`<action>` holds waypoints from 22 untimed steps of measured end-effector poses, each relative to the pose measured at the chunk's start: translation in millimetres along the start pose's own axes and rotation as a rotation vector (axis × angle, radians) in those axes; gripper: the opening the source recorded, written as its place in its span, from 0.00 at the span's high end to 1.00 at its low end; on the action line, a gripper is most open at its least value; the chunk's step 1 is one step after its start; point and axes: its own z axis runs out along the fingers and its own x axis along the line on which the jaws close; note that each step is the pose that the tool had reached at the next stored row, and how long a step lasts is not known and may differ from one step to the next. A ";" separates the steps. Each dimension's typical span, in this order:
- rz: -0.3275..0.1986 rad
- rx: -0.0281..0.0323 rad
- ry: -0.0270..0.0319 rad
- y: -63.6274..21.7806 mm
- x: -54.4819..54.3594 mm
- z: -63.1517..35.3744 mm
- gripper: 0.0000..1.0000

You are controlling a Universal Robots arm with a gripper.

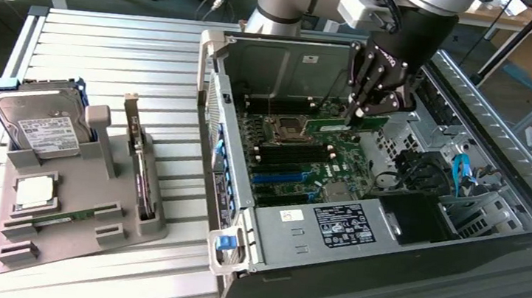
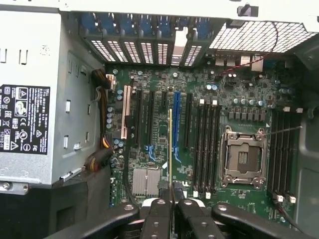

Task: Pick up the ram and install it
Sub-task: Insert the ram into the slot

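Though label (image 2: 23,118) illegible, ram (image 2: 170,144) in hand (image 2: 171,193)

The arm (image 1: 281,2) stands behind the computer case (image 1: 275,65). Its black wrist (image 1: 422,35) leans over the open case. The gripper (image 1: 361,116) points down inside the case. Its two fingers (image 2: 160,213) are pressed together on the ram (image 2: 170,144), which they hold by its edge.

I saw an open computer case (image 1: 285,66) lying on a slatted metal worktop (image 1: 119,44), its motherboard (image 1: 343,168) and empty processor socket (image 2: 243,158) exposed. To the exterior view's left, a grey holder (image 1: 79,229) carried an upright hard drive (image 1: 46,126) and an expansion card (image 1: 141,177).
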 end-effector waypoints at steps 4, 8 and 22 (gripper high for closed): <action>0.000 -0.0005 0.0079 4.3 -0.5 8.5 0.87; 0.001 -0.0010 0.0139 5.7 -0.8 17.0 0.87; 0.000 -0.0009 0.0144 21.2 -4.5 45.6 0.87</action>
